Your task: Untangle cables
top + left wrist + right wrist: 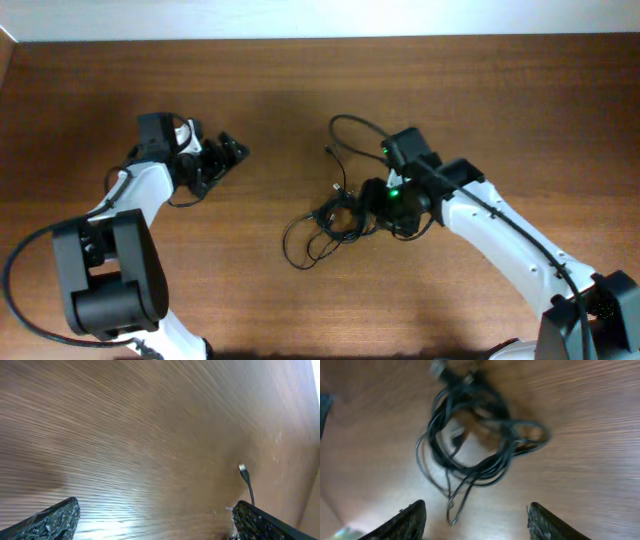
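The cables (330, 218) lie as one black tangle at the table's middle. One plug end reaches away toward the far side, and a loop (296, 245) trails toward the near side. In the right wrist view the tangle (480, 430) sits just ahead of my right gripper (477, 525). That gripper is open, with only a thin cable loop end (453, 512) lying on the wood between its fingers. From overhead my right gripper (372, 200) hangs over the tangle's right edge. My left gripper (232, 152) is open and empty, well to the left. A silvery plug end (242, 467) lies ahead of my left gripper (155, 522).
The brown wooden table (300, 80) ends at a pale wall along the far edge. Thick black arm cables (20, 260) run beside the left arm's base. The right arm (520, 250) stretches from the near right corner.
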`<state>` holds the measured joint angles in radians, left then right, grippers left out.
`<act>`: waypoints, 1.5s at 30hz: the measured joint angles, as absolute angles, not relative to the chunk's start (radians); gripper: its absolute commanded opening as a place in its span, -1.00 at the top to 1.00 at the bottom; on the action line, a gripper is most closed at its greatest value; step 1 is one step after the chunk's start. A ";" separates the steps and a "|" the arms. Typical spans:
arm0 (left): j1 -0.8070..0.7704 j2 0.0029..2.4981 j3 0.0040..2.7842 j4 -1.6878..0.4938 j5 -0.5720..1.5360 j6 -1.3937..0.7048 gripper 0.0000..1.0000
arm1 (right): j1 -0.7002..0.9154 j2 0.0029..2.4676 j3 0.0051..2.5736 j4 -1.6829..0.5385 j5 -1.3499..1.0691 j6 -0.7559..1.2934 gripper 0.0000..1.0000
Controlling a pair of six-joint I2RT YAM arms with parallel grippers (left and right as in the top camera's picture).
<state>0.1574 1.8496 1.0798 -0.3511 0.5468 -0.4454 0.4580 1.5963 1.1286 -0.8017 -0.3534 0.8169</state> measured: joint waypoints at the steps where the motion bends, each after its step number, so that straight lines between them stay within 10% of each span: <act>1: 0.137 1.850 1.080 -0.352 0.548 -0.442 -0.98 | 0.453 1.596 1.129 -0.803 -0.343 0.819 0.03; 12: 0.030 1.850 1.080 -0.352 0.464 -0.434 -0.98 | 0.461 1.610 1.116 -0.967 -0.333 1.049 0.08; 17: 0.033 1.850 1.080 -0.353 0.386 -0.430 -0.98 | 0.519 1.610 1.102 -0.907 -0.373 0.975 -0.67; 20: 0.050 1.850 1.080 -0.353 0.342 -0.430 -0.98 | 0.585 1.610 1.102 -0.857 -0.377 0.894 -0.78; 29: 0.186 1.850 1.080 -0.409 0.294 -0.468 -0.98 | 0.721 1.776 1.101 -0.628 -0.280 0.973 -0.08; 32: 0.207 1.846 1.080 -0.434 0.294 -0.469 -0.98 | 0.771 1.819 1.101 -0.592 -0.300 1.013 0.91; 45: 0.224 1.842 1.080 -0.458 0.294 -0.469 -0.98 | 0.593 1.797 1.303 -0.533 -0.639 1.052 0.92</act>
<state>0.2241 1.8423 1.0798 -0.4576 0.2943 -0.4694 0.5934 1.7966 1.3029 -0.5327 -0.6388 1.0515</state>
